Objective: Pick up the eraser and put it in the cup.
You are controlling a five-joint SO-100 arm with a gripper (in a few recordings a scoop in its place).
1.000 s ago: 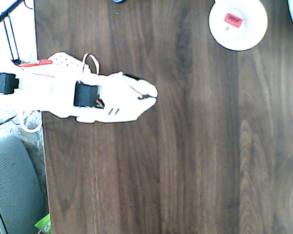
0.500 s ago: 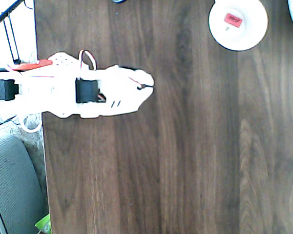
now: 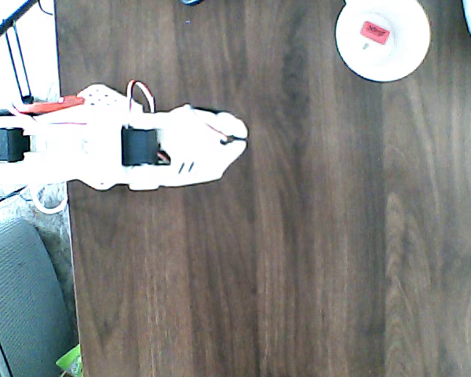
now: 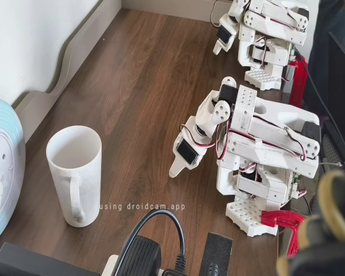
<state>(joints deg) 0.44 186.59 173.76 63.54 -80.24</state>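
1. In the overhead view the eraser (image 3: 374, 30) lies inside the cup (image 3: 382, 56), on its white floor just above the centre. Judging from that, the task's placing looks done.

2. The gripper (image 3: 237, 140) sits well apart from the cup. From the gripper tip the cup lies at about two o'clock in the overhead view, across bare table (image 3: 314, 236).

3. The eraser's long axis runs roughly from nine to three o'clock in the overhead view, tilted a little. Its red face with dark marks is up.

4. In the fixed view the gripper (image 4: 176, 167) hangs folded in close to the arm's base, tip pointing down toward the table at about seven o'clock. The cup (image 4: 75, 172) stands upright to its left, at about nine o'clock from the tip, with a clear gap between them.

5. The jaws appear pressed together with nothing between them. The overhead view shows one closed white point at the tip, and the fixed view shows no gap and no object held.

6. There are two arms, and the working one is tucked back near its own base at the table's left edge in the overhead view. My judgement is that the relation that matters now is simply separation: gripper clear of the cup, eraser resting within it, so no further reach toward two o'clock seems called for.
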